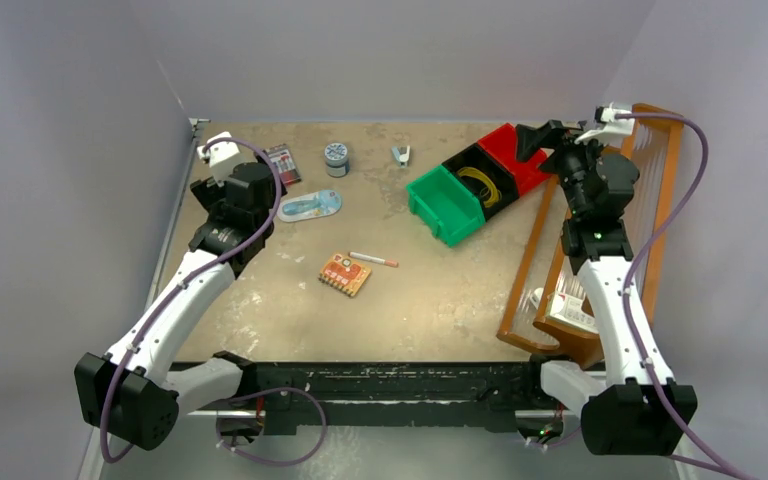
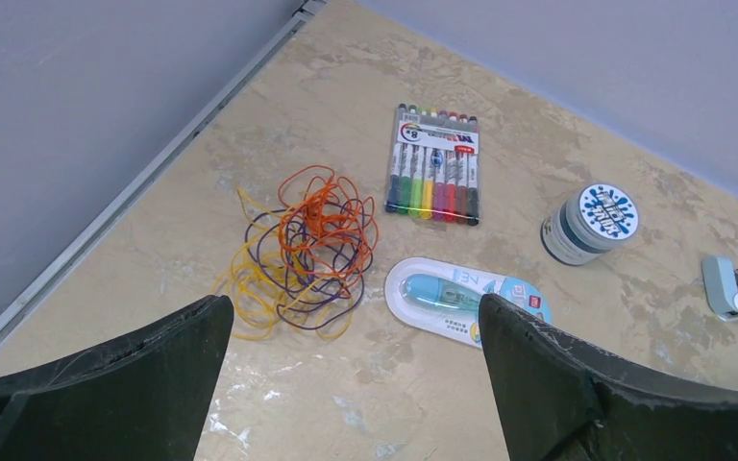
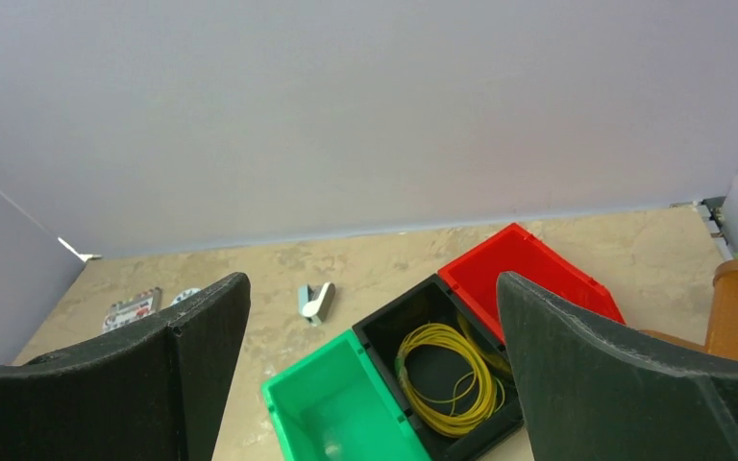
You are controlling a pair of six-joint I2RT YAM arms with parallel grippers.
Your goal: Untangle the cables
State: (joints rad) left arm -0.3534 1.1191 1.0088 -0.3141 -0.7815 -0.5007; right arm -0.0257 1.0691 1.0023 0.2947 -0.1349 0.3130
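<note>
1. The cables (image 2: 298, 252), a tangle of yellow, orange and purple loops, lie on the table (image 2: 346, 403) just beside the markers (image 2: 434, 165).
2. The left gripper (image 2: 356, 307) hovers over them, jaws wide apart and holding nothing. The right gripper (image 3: 373, 283) is released too, above the bins.
3. One yellow coil (image 3: 447, 376) lies in the black bin (image 3: 392, 331).
4. I judge the untangling not yet begun. Next, the left gripper should descend and pinch a single outer loop.
</note>
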